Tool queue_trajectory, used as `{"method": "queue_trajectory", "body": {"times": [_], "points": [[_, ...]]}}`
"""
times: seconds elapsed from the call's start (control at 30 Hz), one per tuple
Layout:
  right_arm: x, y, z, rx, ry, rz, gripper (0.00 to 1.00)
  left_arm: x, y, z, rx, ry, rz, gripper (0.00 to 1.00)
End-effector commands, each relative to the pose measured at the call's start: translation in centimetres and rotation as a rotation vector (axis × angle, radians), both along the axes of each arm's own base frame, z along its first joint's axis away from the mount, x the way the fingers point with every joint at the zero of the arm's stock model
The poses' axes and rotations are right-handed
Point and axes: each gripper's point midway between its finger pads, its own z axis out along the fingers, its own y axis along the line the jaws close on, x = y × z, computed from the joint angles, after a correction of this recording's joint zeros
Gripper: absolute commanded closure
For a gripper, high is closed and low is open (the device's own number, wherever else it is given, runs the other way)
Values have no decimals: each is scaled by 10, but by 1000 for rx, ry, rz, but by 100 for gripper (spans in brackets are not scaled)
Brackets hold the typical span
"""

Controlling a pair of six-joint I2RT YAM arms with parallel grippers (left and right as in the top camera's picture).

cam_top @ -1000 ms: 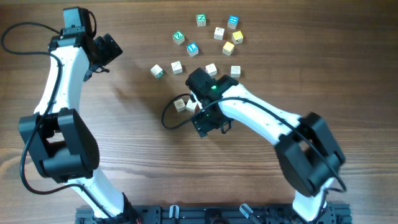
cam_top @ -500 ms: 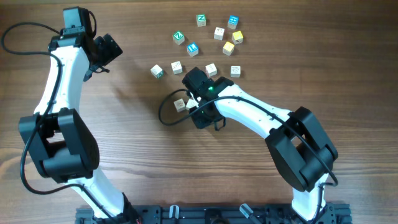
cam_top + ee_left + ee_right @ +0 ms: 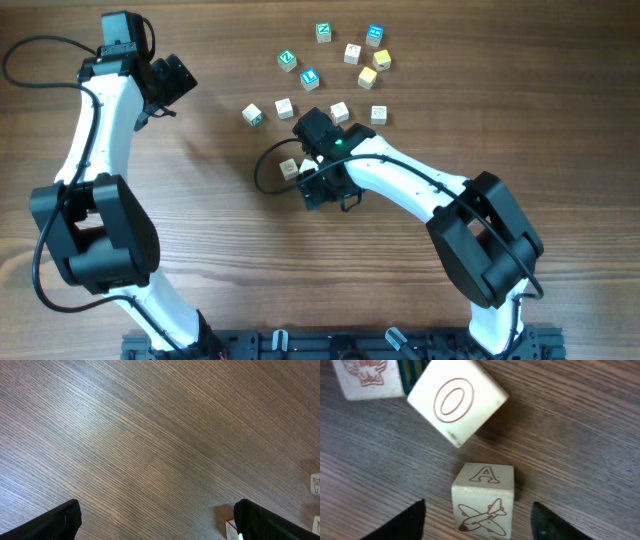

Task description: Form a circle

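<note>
The circle is not closing yet: its cream cubes (image 3: 340, 110) and the yellow cube (image 3: 367, 76) are lying scattered beyond my right claw (image 3: 478, 510). Over the last second that claw has been sliding in over the A cube (image 3: 482, 492). Its fingers are standing apart on either side, touching nothing, so I am judging a grasp comes next. The O cube (image 3: 457, 402) is sitting tilted just ahead. From above, my wrist is partly covering this pair. My left claw (image 3: 157, 510) is gaping wide over bare surface (image 3: 150, 435).

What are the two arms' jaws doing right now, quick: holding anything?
Left gripper: open, holding nothing.
Right gripper: open, jaws either side of the letter A cube, not touching it.
</note>
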Motion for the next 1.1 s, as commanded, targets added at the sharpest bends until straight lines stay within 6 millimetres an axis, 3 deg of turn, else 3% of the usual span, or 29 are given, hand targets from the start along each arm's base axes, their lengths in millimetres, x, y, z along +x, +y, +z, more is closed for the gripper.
{"method": "queue_trajectory", "body": {"times": [0.0,0.13,1.07], "points": [[-3,4,-4,16,20,3,57,1,0,1,-4,-5,9,0],[-6,2,-4,6,31,2,63,1,0,1,-4,-4,8,0],[4,-1,-5,-13,-6,-74,63,1,0,1,-4,-5,9,0]]}}
